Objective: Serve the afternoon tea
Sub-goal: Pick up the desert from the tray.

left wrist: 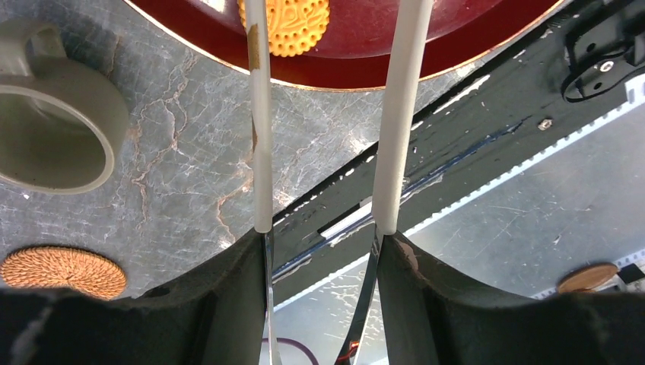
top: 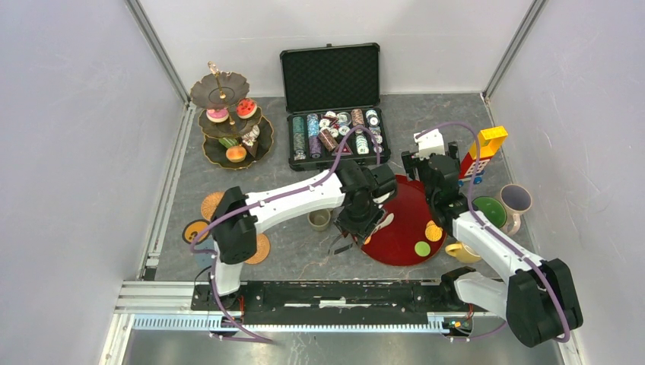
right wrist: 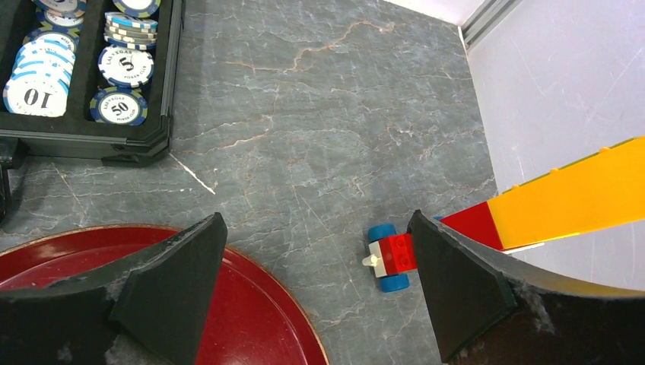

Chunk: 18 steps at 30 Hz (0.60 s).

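Note:
My left gripper [left wrist: 321, 239] is shut on metal tongs with white tips [left wrist: 399, 114]; the tongs' arms stand apart. Their tips reach over the near-left rim of the red round tray [top: 407, 224], around an orange round [left wrist: 293, 26] lying on it. Another orange round [top: 434, 230] and a green round [top: 422, 248] lie on the tray's right side. My right gripper [right wrist: 316, 220] is open and empty above the tray's far edge. The dark three-tier stand [top: 228, 122] with several sweets stands at the back left. A grey-green mug [top: 319, 219] stands left of the tray.
An open black case of poker chips [top: 335, 133] is at the back centre. A red-yellow block tower [top: 479, 152] and a small wheeled block [right wrist: 390, 257] stand beside my right gripper. Green [top: 489, 211], lilac [top: 517, 199] and yellow [top: 465, 252] mugs are on the right. Wicker coasters [top: 213, 204] lie on the left.

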Available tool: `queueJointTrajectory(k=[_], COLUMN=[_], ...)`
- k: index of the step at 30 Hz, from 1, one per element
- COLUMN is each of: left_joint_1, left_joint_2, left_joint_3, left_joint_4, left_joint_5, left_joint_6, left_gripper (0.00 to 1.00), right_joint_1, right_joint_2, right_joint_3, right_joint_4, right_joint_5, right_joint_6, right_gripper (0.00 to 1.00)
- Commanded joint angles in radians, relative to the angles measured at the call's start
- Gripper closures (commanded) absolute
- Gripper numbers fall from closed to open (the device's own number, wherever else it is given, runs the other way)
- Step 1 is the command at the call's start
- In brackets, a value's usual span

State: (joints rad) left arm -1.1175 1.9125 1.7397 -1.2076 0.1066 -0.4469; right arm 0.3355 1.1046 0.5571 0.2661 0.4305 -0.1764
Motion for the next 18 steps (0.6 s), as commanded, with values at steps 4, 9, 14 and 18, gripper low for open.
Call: queueJointTrajectory(k=[4,9,14,18], left_joint_1=[-0.027,-0.044,-0.06,-0.059], left_joint_2=[0.061,0.09,0.111,0.122], left_joint_3=[0.072,0.078,0.086,0.095], left_joint_4=[-0.088,-0.134,-0.163,-0.175], left_joint_5=[-0.088,-0.087,-0.099,-0.093], left_joint_6=[0.001,0.004,0.011,0.032], left_gripper=[0.44,0.44,0.44,0.42], right_joint_1=[0.002,0.002,0.002,0.002], right_joint_2=[-0.055,-0.054,-0.035,-0.035], right_joint_3=[0.001,-0.002,0.01,0.001], right_joint_4=[0.048,0.058,0.045,0.061], right_joint_5=[-0.017,-0.011,-0.011,-0.035], right_joint_6=[-0.019,-0.02,-0.02,-0.018], right_gripper=[0.02,0.02,0.02,0.02])
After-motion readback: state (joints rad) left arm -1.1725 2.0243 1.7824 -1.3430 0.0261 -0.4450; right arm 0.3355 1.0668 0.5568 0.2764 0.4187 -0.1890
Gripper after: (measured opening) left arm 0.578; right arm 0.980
